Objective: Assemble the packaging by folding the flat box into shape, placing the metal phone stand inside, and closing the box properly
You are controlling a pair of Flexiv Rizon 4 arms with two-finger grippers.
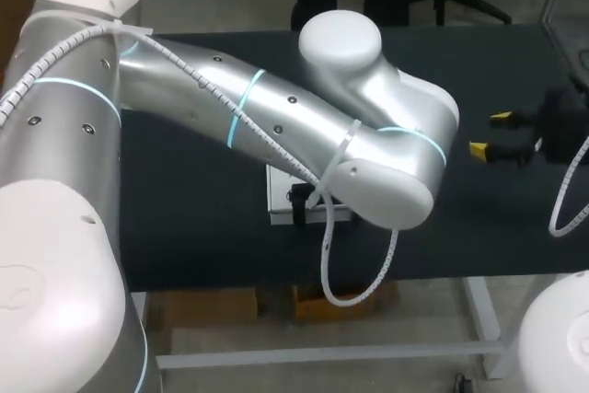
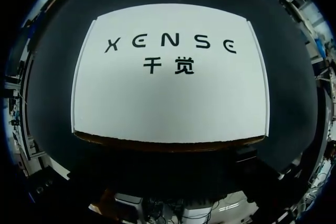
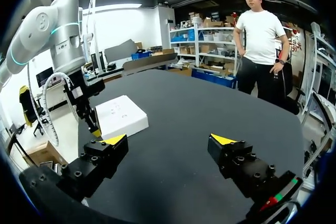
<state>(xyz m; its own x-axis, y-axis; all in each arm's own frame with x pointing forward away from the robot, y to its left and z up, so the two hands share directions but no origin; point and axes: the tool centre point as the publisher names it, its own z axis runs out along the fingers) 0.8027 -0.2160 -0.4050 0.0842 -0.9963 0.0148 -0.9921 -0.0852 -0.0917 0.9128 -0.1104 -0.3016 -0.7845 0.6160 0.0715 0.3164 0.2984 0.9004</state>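
Box (image 3: 122, 115) white, folded into shape, lid looks shut. Sits mid table (image 1: 202, 227), by near edge. Phone stand not seen; maybe inside, cannot tell. Task looks almost done. Left gripper (image 3: 93, 124) just beside box; open. Right gripper (image 3: 168, 140) wide open, empty, far right. One box, two grippers.

Black lettering (image 2: 170, 45), a row of Latin capitals over two Chinese characters, marks the white box (image 2: 168, 108) top.
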